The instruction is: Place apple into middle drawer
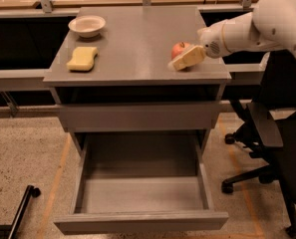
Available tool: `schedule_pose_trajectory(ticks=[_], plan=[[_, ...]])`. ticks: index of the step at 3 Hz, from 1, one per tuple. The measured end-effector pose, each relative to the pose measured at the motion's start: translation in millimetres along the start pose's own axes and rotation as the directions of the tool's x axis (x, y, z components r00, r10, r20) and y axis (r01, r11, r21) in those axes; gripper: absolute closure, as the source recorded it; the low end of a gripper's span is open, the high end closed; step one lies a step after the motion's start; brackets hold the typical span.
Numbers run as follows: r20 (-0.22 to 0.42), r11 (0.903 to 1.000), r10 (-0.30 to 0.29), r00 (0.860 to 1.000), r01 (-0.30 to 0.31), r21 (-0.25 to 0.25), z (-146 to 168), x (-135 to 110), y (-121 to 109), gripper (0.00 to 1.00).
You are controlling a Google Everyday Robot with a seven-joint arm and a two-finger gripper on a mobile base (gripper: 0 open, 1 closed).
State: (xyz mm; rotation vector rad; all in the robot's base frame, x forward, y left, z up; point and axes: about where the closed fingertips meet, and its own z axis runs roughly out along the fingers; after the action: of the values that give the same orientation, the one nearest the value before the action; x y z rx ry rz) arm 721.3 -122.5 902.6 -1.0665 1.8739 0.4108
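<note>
The red-orange apple [178, 48] sits on the grey cabinet top [137, 39] near its right front corner. My gripper [177, 57] reaches in from the right at the apple's height. It is open: its tan near finger [188, 59] lies across the front of the apple, and the far finger is hidden behind it. The apple still rests on the top. The middle drawer [142, 193] is pulled fully out below, its flat grey floor bare. The grey drawer front one level higher [137, 116] is closed.
A yellow sponge [82, 58] and a white bowl [86, 25] sit on the left of the cabinet top. A black office chair [277, 148] stands close to the right of the cabinet. A black wheeled leg [23, 208] lies on the floor at the lower left.
</note>
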Motion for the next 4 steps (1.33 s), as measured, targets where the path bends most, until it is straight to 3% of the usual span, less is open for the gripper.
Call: schedule_pose_trajectory(ticks=[2, 3, 4], plan=[[0.002, 0.9987, 0.051, 0.999, -0.051, -0.006, 64, 12, -40, 0.00], [-0.005, 0.9973, 0.074, 0.997, -0.074, -0.003, 71, 20, -47, 0.00], [-0.029, 0.9967, 0.080, 0.996, -0.080, 0.012, 68, 25, -47, 0.18]])
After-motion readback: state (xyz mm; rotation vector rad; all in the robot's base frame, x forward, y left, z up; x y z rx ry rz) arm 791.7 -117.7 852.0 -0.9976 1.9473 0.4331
